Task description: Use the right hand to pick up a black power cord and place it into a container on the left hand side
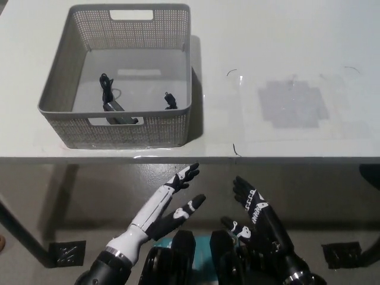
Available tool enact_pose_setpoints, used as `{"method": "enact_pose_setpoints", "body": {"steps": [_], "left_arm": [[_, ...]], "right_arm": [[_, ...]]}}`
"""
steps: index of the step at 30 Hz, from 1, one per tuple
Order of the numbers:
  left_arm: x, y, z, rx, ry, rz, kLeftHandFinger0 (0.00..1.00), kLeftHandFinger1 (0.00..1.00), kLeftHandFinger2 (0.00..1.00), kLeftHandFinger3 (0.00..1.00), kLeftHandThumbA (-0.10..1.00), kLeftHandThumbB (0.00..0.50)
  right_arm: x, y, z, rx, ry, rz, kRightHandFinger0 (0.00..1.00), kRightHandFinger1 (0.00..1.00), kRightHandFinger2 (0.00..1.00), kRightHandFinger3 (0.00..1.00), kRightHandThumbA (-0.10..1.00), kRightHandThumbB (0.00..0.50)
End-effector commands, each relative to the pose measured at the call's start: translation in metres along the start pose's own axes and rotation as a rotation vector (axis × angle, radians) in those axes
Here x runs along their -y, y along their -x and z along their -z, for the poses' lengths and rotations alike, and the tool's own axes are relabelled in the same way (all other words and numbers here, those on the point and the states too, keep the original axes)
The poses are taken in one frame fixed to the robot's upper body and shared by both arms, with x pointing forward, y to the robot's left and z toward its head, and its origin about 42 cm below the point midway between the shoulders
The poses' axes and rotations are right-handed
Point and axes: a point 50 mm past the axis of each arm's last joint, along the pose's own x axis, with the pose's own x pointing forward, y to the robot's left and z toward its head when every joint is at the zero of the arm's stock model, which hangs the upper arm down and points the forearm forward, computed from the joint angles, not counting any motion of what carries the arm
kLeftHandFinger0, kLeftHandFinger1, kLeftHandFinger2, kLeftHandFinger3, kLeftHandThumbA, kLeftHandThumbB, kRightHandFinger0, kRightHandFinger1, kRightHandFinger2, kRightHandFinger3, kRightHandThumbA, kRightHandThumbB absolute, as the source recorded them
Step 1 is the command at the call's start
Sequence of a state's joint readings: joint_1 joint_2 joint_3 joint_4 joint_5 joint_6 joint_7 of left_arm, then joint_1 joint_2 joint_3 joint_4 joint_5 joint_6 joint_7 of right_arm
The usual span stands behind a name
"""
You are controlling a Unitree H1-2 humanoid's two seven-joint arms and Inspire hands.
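Note:
A black power cord (108, 95) lies inside the grey mesh basket (65, 127) on the left part of the white table; a small black plug (170, 101) of it shows near the basket's right wall. My black right hand (255, 211) hangs open in front of the table's front edge, holding nothing. My white left hand (169, 202) rests open beside it, also in front of the table edge, with its fingers spread.
The white table (285, 47) carries a pale grey rectangular mark (293, 105) on its right half. The table's front edge (267, 158) runs just beyond both hands. A dark table leg (21, 237) stands at lower left.

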State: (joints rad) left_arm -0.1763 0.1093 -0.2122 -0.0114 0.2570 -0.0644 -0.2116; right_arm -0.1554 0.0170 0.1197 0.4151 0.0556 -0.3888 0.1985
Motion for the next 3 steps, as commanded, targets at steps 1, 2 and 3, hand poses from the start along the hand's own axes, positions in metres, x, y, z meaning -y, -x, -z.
{"method": "enact_pose_setpoints", "body": {"steps": [1, 2, 3], "left_arm": [[-0.0056, -0.0093, -0.0148, 0.026, -0.014, 0.005, 1.0, 1.0, 1.0, 1.0, 0.05, 0.407], [-0.0056, -0.0092, -0.0146, 0.026, -0.013, 0.002, 1.0, 1.0, 1.0, 1.0, -0.05, 0.413], [-0.0056, -0.0091, -0.0145, 0.023, -0.013, -0.006, 1.0, 1.0, 1.0, 1.0, -0.09, 0.415]], "right_arm": [[0.0014, -0.0121, -0.0173, 0.109, 0.009, 0.009, 1.0, 1.0, 1.0, 1.0, 1.0, 0.473], [0.0014, -0.0123, -0.0173, 0.105, 0.011, 0.013, 1.0, 1.0, 1.0, 1.0, 1.0, 0.487], [0.0016, -0.0125, -0.0174, 0.102, 0.014, 0.018, 1.0, 1.0, 1.0, 1.0, 1.0, 0.484]]}}
